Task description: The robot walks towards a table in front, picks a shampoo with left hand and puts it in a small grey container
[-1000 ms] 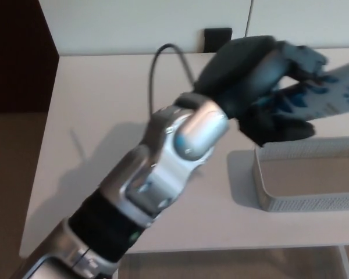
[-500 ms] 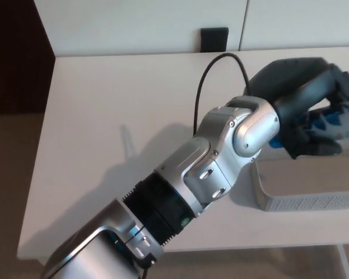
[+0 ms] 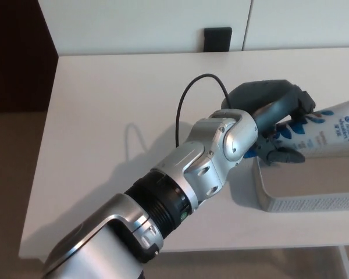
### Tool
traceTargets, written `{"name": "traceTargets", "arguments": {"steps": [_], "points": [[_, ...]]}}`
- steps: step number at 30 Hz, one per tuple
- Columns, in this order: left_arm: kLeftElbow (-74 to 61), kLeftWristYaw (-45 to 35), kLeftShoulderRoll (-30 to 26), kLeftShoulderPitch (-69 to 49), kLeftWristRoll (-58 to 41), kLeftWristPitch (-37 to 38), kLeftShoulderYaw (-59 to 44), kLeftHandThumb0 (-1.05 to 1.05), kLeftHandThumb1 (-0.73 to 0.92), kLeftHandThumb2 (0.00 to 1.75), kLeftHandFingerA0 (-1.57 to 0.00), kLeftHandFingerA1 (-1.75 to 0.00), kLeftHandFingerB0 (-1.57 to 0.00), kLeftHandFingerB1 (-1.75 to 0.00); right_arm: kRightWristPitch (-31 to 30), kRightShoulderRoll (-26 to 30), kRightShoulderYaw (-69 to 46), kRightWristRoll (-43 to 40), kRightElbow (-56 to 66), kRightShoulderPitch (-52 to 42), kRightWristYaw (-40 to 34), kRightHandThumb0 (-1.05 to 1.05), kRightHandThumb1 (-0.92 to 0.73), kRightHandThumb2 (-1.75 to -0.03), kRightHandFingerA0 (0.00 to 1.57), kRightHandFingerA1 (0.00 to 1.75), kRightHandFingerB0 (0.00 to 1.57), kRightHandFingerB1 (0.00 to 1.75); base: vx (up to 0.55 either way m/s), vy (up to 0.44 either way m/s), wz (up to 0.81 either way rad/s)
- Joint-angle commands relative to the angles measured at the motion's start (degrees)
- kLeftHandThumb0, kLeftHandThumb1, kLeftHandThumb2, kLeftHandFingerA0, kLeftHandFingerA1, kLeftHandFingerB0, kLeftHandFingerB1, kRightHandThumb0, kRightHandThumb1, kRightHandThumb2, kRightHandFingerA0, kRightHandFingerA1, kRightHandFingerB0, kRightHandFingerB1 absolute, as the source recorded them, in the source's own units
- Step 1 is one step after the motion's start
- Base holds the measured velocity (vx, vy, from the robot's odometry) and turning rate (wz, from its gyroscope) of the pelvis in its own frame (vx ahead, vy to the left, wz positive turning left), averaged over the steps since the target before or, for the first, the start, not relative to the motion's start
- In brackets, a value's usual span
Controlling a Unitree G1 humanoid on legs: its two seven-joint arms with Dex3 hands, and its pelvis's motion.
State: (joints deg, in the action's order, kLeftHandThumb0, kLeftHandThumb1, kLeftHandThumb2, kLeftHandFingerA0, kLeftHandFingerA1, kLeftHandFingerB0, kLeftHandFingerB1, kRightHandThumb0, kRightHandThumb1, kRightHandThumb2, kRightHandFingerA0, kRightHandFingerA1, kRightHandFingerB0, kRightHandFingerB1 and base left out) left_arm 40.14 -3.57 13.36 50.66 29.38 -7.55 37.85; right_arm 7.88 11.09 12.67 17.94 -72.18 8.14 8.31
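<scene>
A white shampoo tube point(image 3: 331, 132) with blue leaf print lies tilted over the small grey container point(image 3: 302, 203) at the table's right, its far end running out of the picture. My left hand point(image 3: 273, 119) sits at the tube's near end. Its fingers point(image 3: 302, 103) are spread, one above and one below the tube, loosely straddling it without a visible squeeze. The left forearm crosses the table from the lower left. No part of my right hand shows.
The white table point(image 3: 104, 116) has its left edge close to a dark wall area. A black cable point(image 3: 186, 102) loops up from my wrist. A black wall socket point(image 3: 217, 39) sits behind the table's far edge.
My left hand has come down by a hand's width while the tube stayed over the container, so more of the tube shows. Earlier the hand carried it rightward.
</scene>
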Motion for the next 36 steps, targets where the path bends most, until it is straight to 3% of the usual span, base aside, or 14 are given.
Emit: {"name": "traceTargets", "arguments": {"steps": [1,3,11,12,16,24,25,26,27,28,30,31,32,36], "points": [[1.7,1.1,4.8,2.4,1.0,1.5,0.6,-0.59,0.44,0.85,-1.16,-1.14,-0.87,-0.67,0.1,0.7,-0.2,-0.1,0.4,-0.1,-0.3,-0.40,-0.70,-0.61,0.64,0.48,0.52,0.40,0.00,0.000,0.00],[2.8,-0.2,4.3,2.5,-0.3,4.1,0.2,-0.55,0.64,0.60,-1.15,-0.86,-0.79,-0.46,0.0,0.9,-0.1,0.1,0.3,0.9,-0.2,-0.41,-0.70,-0.61,0.64,0.47,0.52,0.40,0.00,0.000,0.00],[2.2,2.3,5.6,2.0,0.0,9.5,1.5,-0.67,0.54,0.56,-0.84,-0.56,-0.52,-0.44,-0.4,1.6,1.2,1.2,0.4,2.2,-0.2,-0.41,-0.70,-0.61,0.67,0.49,0.51,0.40,0.00,0.000,0.00],[1.3,-2.3,5.2,3.9,0.4,8.4,2.8,-0.84,0.47,0.84,-0.07,-0.33,-0.04,-0.39,-0.3,1.7,1.5,1.4,0.4,2.3,-0.3,-0.40,-0.70,-0.61,0.67,0.50,0.51,0.41,0.00,0.000,0.00],[-2.0,-5.7,4.6,5.2,1.2,7.7,5.0,-0.98,0.54,0.95,0.00,-0.04,0.00,-0.26,-0.3,1.8,1.8,1.5,0.6,2.4,-0.2,-0.41,-0.71,-0.61,0.63,0.48,0.52,0.41,0.00,0.000,0.00],[-8.3,-7.8,4.2,2.8,2.1,5.8,9.4,-1.05,0.60,1.01,0.00,-0.08,0.00,-0.28,0.7,1.7,3.1,2.1,0.9,0.9,-0.5,-0.41,-0.71,-0.61,0.65,0.47,0.54,0.41,0.00,0.000,0.00],[-8.7,-7.9,4.1,2.5,2.2,5.7,9.6,-1.05,0.68,0.65,0.00,0.00,0.00,-0.04,0.8,1.6,3.0,2.0,0.8,0.9,-0.6,-0.41,-0.70,-0.61,0.64,0.47,0.54,0.41,0.00,0.000,0.00],[-8.6,-8.5,4.1,2.8,1.9,5.3,9.4,-1.05,0.61,1.01,0.00,-0.06,0.00,-0.24,0.3,1.5,2.6,1.6,0.6,1.3,-0.5,-0.40,-0.69,-0.61,0.62,0.45,0.53,0.40,0.00,0.000,0.00],[-8.3,-9.4,4.1,3.4,1.6,4.7,9.0,-1.05,0.61,1.01,0.00,-0.06,0.00,-0.24,-0.6,1.3,1.9,1.0,0.4,1.9,-0.4,-0.40,-0.69,-0.61,0.62,0.45,0.53,0.40,0.00,0.000,0.00],[-8.3,-9.7,3.7,3.4,1.8,4.4,9.0,-1.05,0.65,0.65,0.00,0.00,0.00,-0.01,-0.5,1.3,2.1,1.2,0.5,1.9,-0.4,-0.40,-0.70,-0.61,0.62,0.46,0.52,0.40,0.00,0.000,0.00],[-9.6,-11.2,3.2,2.7,1.6,3.7,9.0,-1.05,0.65,0.64,0.00,0.00,0.00,0.00,-0.3,1.1,2.1,1.4,0.6,1.4,-0.7,-0.40,-0.69,-0.61,0.63,0.47,0.52,0.40,0.00,0.000,0.00],[-9.9,-10.9,2.6,2.3,1.6,4.3,8.8,-1.05,0.66,0.65,0.00,0.00,0.00,0.00,-0.2,1.1,2.2,1.6,0.5,1.4,-0.8,-0.40,-0.69,-0.61,0.63,0.48,0.52,0.41,0.00,0.000,0.00],[-11.0,-11.5,1.6,1.7,0.9,4.3,8.0,-1.05,0.61,1.00,0.00,-0.05,0.00,-0.24,-0.1,1.3,2.9,2.2,0.7,1.6,-0.4,-0.42,-0.71,-0.62,0.65,0.48,0.50,0.40,0.00,0.000,0.00],[-16.9,-12.9,-3.2,0.0,0.5,5.2,5.3,-1.05,0.59,0.99,0.00,0.00,0.00,-0.21,0.0,0.9,2.5,1.6,0.3,1.7,-0.5,-0.39,-0.70,-0.61,0.66,0.47,0.54,0.41,0.00,0.000,0.00]]}}
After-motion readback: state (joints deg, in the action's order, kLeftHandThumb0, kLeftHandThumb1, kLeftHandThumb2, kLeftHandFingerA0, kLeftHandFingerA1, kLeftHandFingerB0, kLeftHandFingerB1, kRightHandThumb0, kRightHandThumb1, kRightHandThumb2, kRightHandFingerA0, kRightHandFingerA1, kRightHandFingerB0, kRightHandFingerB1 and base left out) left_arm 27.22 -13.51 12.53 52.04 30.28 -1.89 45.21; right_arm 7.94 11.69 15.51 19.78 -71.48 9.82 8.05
